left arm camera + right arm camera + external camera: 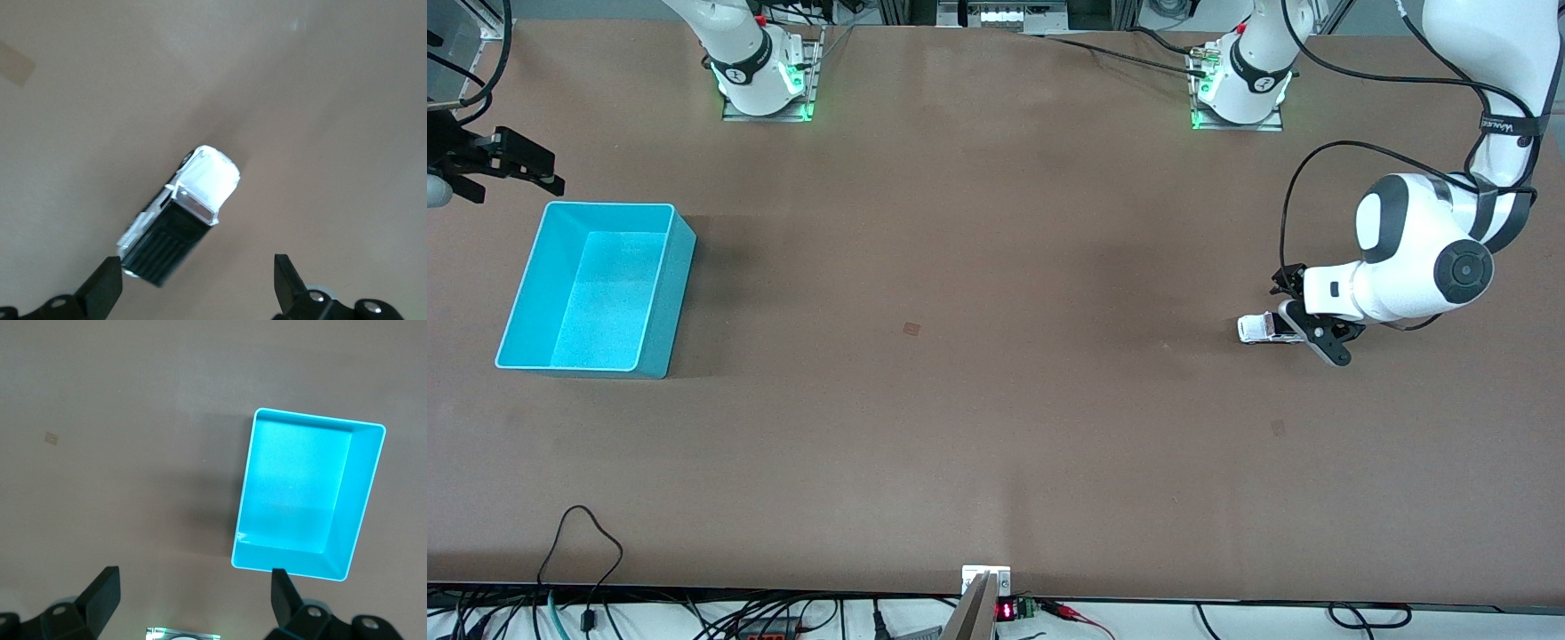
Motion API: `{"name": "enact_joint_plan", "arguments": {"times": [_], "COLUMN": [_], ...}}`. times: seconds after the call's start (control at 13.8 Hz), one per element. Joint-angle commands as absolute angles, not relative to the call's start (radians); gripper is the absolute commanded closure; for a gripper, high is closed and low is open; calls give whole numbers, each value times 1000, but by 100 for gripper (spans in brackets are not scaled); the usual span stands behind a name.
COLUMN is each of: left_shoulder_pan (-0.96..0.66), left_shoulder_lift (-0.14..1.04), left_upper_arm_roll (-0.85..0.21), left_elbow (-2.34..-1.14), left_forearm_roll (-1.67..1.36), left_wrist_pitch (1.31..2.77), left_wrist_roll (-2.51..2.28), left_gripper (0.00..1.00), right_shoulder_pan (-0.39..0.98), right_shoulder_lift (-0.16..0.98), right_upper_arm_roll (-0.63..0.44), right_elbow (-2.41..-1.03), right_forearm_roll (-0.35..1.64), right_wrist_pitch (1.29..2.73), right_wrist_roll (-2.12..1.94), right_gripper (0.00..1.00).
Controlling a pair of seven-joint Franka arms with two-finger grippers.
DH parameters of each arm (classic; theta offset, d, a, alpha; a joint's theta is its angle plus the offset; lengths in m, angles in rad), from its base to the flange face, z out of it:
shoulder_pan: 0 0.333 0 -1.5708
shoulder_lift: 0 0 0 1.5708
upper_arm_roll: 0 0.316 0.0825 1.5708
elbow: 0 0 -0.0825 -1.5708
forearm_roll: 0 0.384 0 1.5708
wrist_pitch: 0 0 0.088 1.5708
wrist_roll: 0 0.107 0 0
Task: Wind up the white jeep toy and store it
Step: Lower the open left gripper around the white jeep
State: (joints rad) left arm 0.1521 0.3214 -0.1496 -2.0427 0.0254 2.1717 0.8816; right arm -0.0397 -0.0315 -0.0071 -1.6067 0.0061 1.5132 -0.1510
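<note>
white jeep toy [1264,328] [181,215]: small boxy car, white hood and body, black ribbed rectangular roof panel, dark wheels. upright on its wheels on the brown table, toward the left arm's end. long axis runs along the table's length, white hood end pointing toward the right arm's end. roof end partly hidden in the front view.

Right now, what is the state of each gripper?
Left gripper: open, above the white jeep toy, not gripping.
Right gripper: open, empty, above the table.
</note>
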Motion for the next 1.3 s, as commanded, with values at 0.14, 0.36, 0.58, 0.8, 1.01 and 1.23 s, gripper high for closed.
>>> {"name": "enact_joint_plan", "arguments": {"times": [0.14,0.36,0.58,0.8,1.01,1.23], "left_shoulder_pan": [183,193,193,193,193,218], "left_shoulder_lift": [359,367,379,380,387,388], "left_upper_arm_roll": [-179,-181,-179,-179,-179,-181], "left_elbow": [-2085,-2123,-2125,-2126,-2147,-2200], "left_forearm_roll": [100,101,101,101,121,124], "left_wrist_pitch": [2270,2336,2388,2402,2440,2486], "left_wrist_roll": [1184,1322,1425,1460,1482,1486], "left_gripper": [0,0,0,0,0,0], "right_shoulder_pan": [-49,-54,-54,-52,-51,-51], "right_shoulder_lift": [-25,-25,-25,-25,-25,-25], "right_upper_arm_roll": [-2,-2,-2,-2,0,0], "right_elbow": [-1591,-1591,-1591,-1591,-1591,-1591], "right_forearm_roll": [9,9,9,9,8,8], "right_wrist_pitch": [1496,1494,1494,1494,1494,1493], "right_wrist_roll": [-141,-141,-141,-140,-141,-141], "right_gripper": [0,0,0,0,0,0]}}
